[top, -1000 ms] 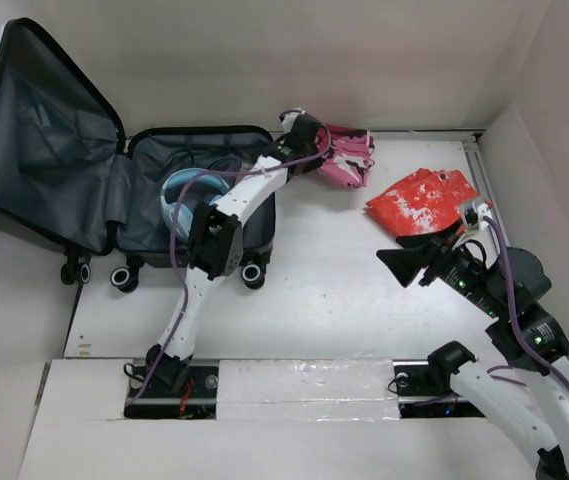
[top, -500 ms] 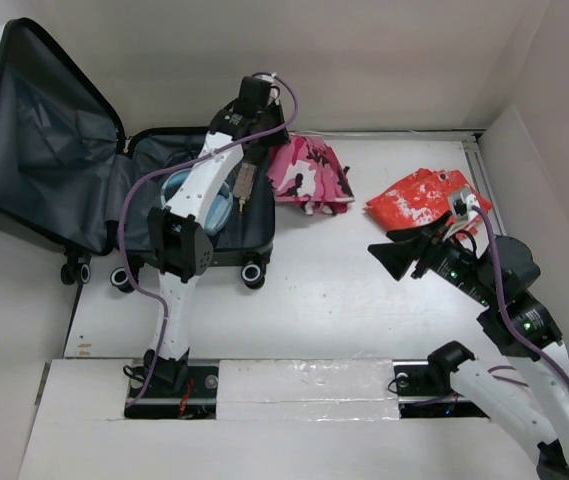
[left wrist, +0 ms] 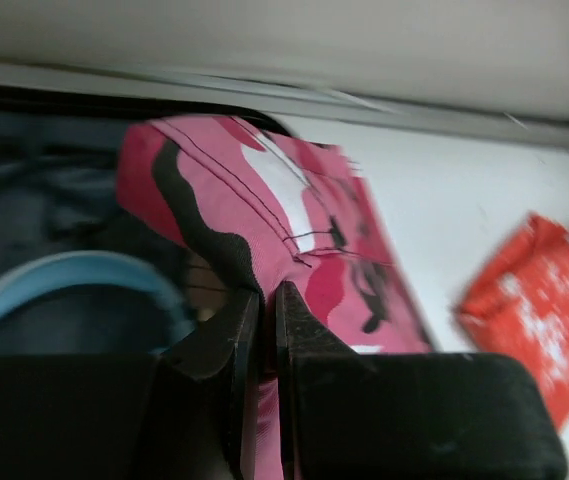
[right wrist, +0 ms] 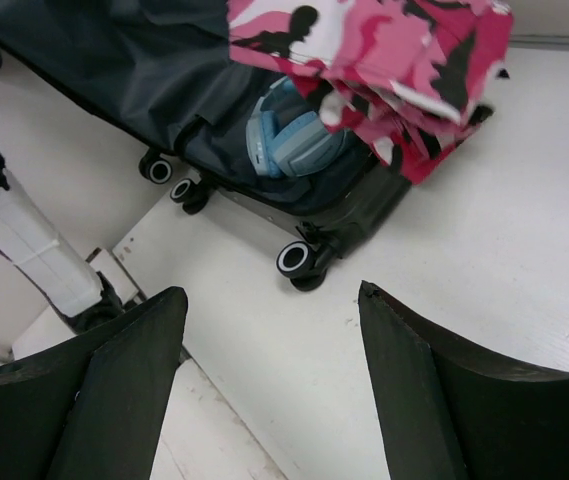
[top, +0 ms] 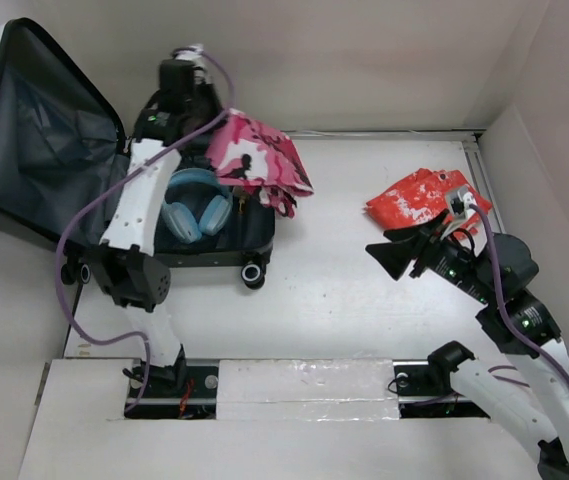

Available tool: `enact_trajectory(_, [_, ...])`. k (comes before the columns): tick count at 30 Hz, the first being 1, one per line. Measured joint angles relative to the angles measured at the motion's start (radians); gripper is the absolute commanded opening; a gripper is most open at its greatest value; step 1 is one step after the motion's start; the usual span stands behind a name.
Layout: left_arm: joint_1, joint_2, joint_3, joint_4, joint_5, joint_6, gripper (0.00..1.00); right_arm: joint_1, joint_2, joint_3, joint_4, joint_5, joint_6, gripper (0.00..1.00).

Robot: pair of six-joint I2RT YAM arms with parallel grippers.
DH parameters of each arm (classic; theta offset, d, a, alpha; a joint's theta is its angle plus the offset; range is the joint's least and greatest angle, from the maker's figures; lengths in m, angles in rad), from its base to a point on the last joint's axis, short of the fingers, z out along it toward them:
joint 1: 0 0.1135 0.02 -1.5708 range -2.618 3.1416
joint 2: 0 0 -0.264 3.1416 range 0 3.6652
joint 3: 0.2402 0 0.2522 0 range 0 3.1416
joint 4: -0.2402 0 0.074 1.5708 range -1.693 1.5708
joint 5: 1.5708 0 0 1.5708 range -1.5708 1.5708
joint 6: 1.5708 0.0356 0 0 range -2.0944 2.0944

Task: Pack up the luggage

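Top external view: the luggage [top: 49,160] lies open at upper left with blue headphones [top: 194,200] inside. The left hand [left wrist: 267,295] is clenched on a pink cloth [top: 254,155] over its right edge. The right hand [right wrist: 271,290] is spread and empty at the right.

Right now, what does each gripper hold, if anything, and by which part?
The left gripper pinches the pink camouflage cloth by a fold of its fabric, above the luggage. The right gripper is open and empty.
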Motion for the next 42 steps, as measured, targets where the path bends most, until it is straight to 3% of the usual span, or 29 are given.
enact_trajectory(8, [0.320, -0.079, -0.300, 0.208, 0.078, -0.019, 0.00, 0.000, -0.015, 0.002, -0.005, 0.005, -0.002, 0.75])
enact_trajectory(13, [0.414, -0.063, -0.427, 0.271, 0.156, -0.006, 0.00, 0.000, -0.020, 0.002, -0.005, 0.009, -0.004, 0.75])
enact_trajectory(16, [0.423, -0.063, -0.512, 0.317, 0.109, -0.003, 0.00, 0.000, -0.019, 0.002, -0.004, 0.010, -0.004, 0.75])
enact_trajectory(21, [0.417, -0.079, -0.626, 0.335, -0.098, -0.079, 0.49, 0.000, -0.013, 0.000, -0.003, 0.009, -0.004, 0.78])
enact_trajectory(22, [0.415, -0.090, -0.637, 0.319, -0.155, -0.113, 0.63, 0.000, -0.011, -0.001, -0.001, 0.010, -0.004, 0.78])
enact_trajectory(27, [0.383, -0.220, -0.689, 0.306, -0.349, -0.236, 0.67, 0.000, 0.003, -0.021, 0.003, 0.014, -0.004, 0.78])
enact_trajectory(30, [0.246, -0.334, -0.706, 0.351, -0.483, -0.261, 0.67, 0.000, 0.015, -0.021, 0.001, 0.040, -0.004, 0.78])
enact_trajectory(34, [-0.092, -0.393, -0.676, 0.468, -0.596, -0.263, 0.67, 0.000, 0.013, 0.003, -0.042, 0.113, -0.003, 0.77])
enact_trajectory(37, [-0.345, -0.348, -0.660, 0.536, -0.598, -0.286, 0.66, 0.000, 0.009, 0.082, -0.090, 0.200, -0.005, 0.74])
enact_trajectory(42, [-0.577, -0.113, -0.620, 0.574, -0.598, -0.394, 0.59, 0.000, -0.040, 0.239, -0.118, 0.328, -0.005, 0.74])
